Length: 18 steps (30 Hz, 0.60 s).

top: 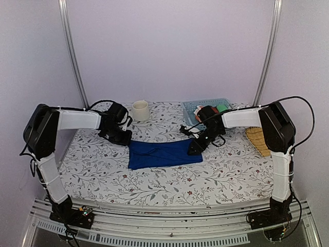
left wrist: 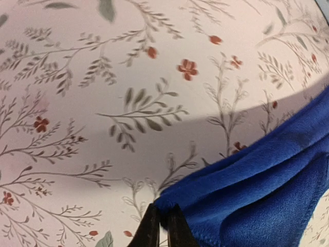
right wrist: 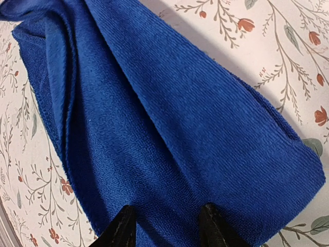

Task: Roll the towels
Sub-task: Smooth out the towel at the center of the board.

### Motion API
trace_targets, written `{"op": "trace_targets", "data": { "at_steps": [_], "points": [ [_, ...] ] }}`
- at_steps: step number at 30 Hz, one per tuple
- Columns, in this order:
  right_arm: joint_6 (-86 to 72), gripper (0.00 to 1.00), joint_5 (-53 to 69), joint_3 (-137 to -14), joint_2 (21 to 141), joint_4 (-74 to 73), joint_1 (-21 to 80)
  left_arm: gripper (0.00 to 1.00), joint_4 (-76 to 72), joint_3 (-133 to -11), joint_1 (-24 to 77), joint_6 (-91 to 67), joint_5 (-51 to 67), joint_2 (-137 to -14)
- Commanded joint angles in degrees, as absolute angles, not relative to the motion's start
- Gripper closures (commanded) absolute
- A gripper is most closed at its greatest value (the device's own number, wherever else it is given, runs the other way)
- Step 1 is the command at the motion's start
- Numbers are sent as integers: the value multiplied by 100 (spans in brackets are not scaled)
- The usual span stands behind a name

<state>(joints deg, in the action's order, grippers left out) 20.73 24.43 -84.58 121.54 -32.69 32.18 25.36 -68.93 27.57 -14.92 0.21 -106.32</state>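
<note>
The royal blue towel [top: 164,154] lies spread and creased on the flowered tablecloth in the middle of the table. My left gripper [top: 123,138] is at its far left corner, and in the left wrist view the gripper [left wrist: 163,218] is shut on that corner of the towel [left wrist: 257,190]. My right gripper [top: 196,147] is at the towel's far right end. In the right wrist view it [right wrist: 167,221] is open, with the towel [right wrist: 169,118] under both fingertips. An orange-and-white bundle [top: 204,111] lies in the basket; I cannot tell whether it is the patterned towel.
A blue plastic basket [top: 222,102] at the back right holds the bundle and a green roll [top: 221,107]. A cream cup [top: 140,110] stands at the back, near my left gripper. A woven mat [top: 257,140] lies at the right edge.
</note>
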Motion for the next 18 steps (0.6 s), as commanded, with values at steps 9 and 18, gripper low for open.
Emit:
{"op": "trace_targets", "data": {
  "at_steps": [9,18],
  "points": [
    [2145,54,2424,-8254,12048,-3483,3199,69,3083,-6815,2715,-2521,37,-10333],
    [2153,54,2478,-8262,12130,-3500,3198,80,2578,-6174,2872,-3457,1446,-9942]
  ]
}}
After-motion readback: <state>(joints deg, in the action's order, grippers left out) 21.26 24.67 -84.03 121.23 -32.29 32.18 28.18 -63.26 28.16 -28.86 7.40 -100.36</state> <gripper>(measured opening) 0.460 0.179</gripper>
